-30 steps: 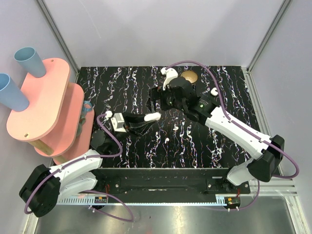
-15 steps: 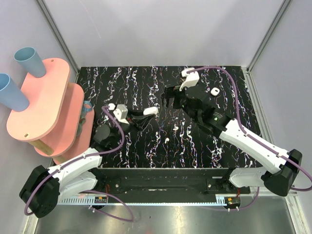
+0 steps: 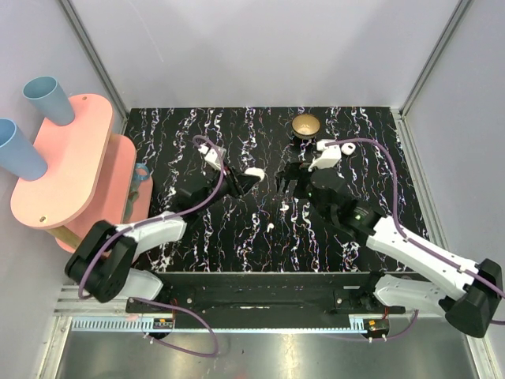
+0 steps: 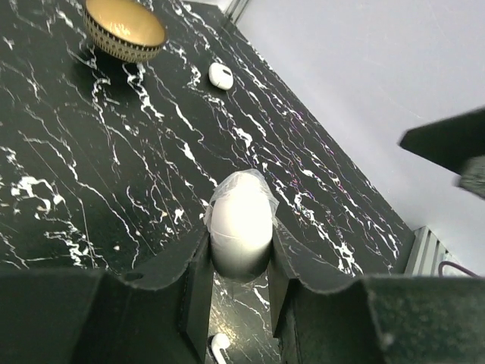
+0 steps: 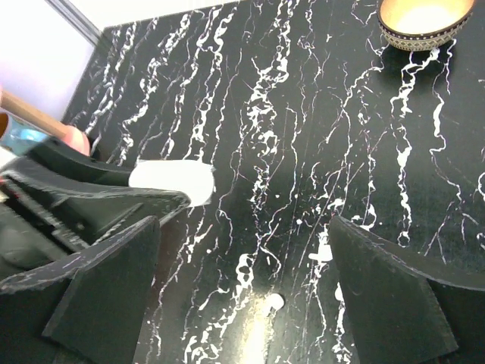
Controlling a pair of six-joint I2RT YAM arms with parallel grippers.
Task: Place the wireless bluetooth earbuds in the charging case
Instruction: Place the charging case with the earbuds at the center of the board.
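Note:
The white pebble-shaped charging case (image 3: 254,173) (image 4: 241,224) is pinched between my left gripper's (image 3: 246,178) (image 4: 239,262) black fingers, held above the black marbled tabletop. It also shows at the left of the right wrist view (image 5: 173,182). One tiny white earbud (image 3: 271,227) (image 4: 219,345) (image 5: 273,302) lies on the table near the middle, below both grippers. A larger white rounded object lies farther back on the right. My right gripper (image 3: 294,180) (image 5: 250,296) hovers just right of the case, open wide, holding nothing.
A gold round dish (image 3: 304,125) (image 4: 125,30) (image 5: 420,19) stands at the back of the table. A pink three-tier stand (image 3: 75,170) with two blue cups (image 3: 47,99) fills the left side. Grey walls with metal rails close in the table.
My right gripper has pulled away from the back left toward the middle right, uncovering the gold dish. My left gripper has carried the case slightly farther back and right.

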